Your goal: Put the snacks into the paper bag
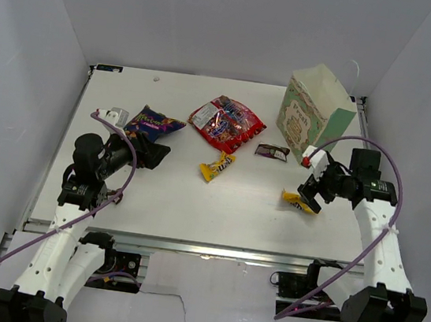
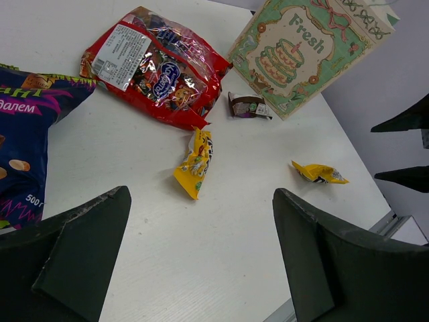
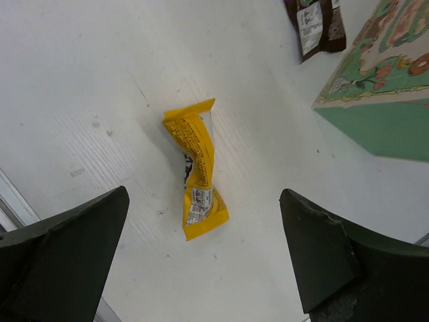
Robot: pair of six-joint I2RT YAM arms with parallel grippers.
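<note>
Paper bag (image 2: 301,57) reads "Fresh"; purple bag (image 2: 20,147) "500г".

Right hand (image 1: 311,193) hovers over a yellow packet (image 1: 293,198) — paper bag (image 1: 311,110) stands upright beyond it.

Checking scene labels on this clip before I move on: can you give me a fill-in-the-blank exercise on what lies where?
1. The right gripper hangs open over a small ____ packet.
2. The dark brown wrapper lies on the table next to the ____.
3. The open left gripper sits nearest the ____ glossy bag.
4. The count of snacks lying on the table is ____.
Missing words: yellow; paper bag; purple-blue; five.
</note>
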